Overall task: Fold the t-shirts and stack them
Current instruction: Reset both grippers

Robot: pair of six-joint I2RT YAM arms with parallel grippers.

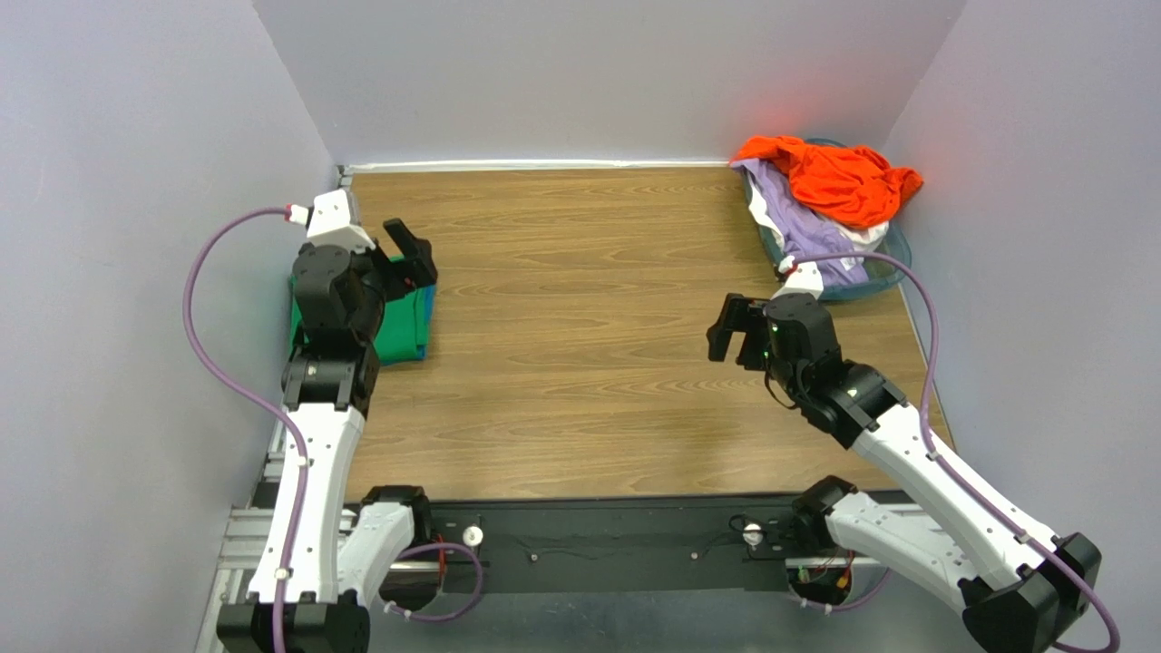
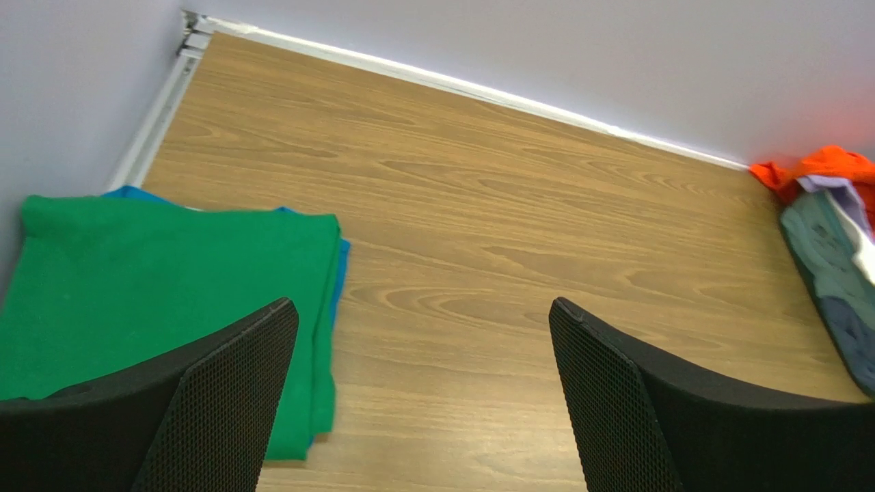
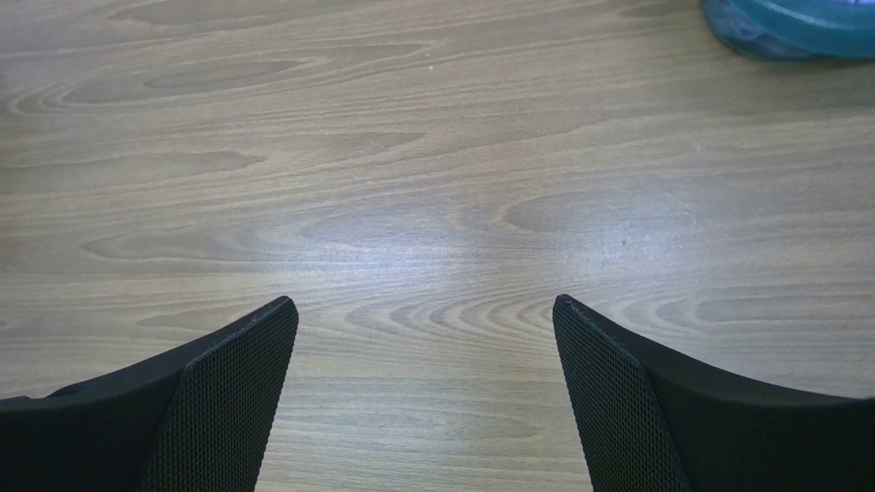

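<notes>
Done: green shirt [image 2: 154, 297] folded, stacked on blue shirt [image 2: 342, 267]; orange shirt [image 1: 838, 177] and lavender shirt [image 1: 797, 225] left heaped in basket [image 3: 791, 31]; left fingers [image 2: 221, 400], right fingers [image 3: 221, 400] spread wide, nothing gripped.

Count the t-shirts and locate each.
5: green shirt folded on blue shirt, left edge; orange shirt, lavender shirt, white shirt heaped in the basket, far right. More may hide beneath.
</notes>
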